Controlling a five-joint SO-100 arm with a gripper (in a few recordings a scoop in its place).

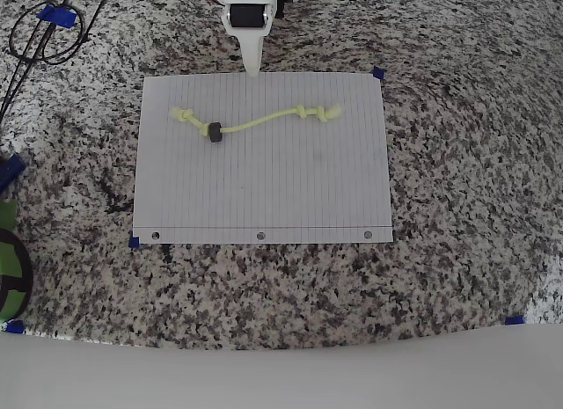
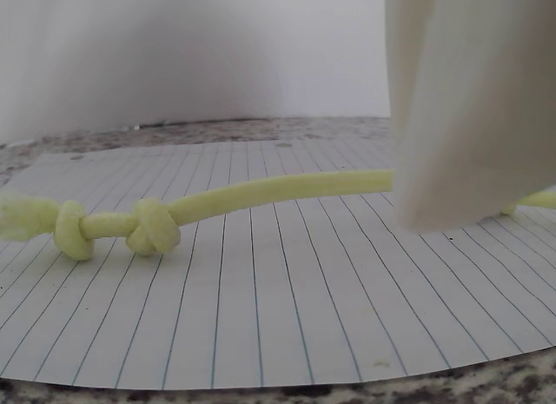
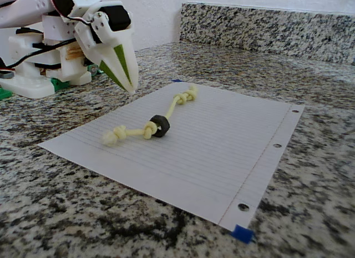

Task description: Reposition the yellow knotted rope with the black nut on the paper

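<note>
The yellow knotted rope lies across the upper half of the paper, with knots near both ends. The black nut sits on the cord close to the left knots in the overhead view. My white gripper hangs over the paper's top edge, apart from the rope, jaws together with nothing held. In the fixed view the gripper points down by the middle of the paper's back-left edge, beyond the nut and rope. The wrist view shows the rope with two knots at left, passing behind one finger.
The paper is taped down with blue tape on a speckled granite counter. Black cables loop at the top left. A green and black object sits at the left edge. The arm's base and a backsplash stand behind.
</note>
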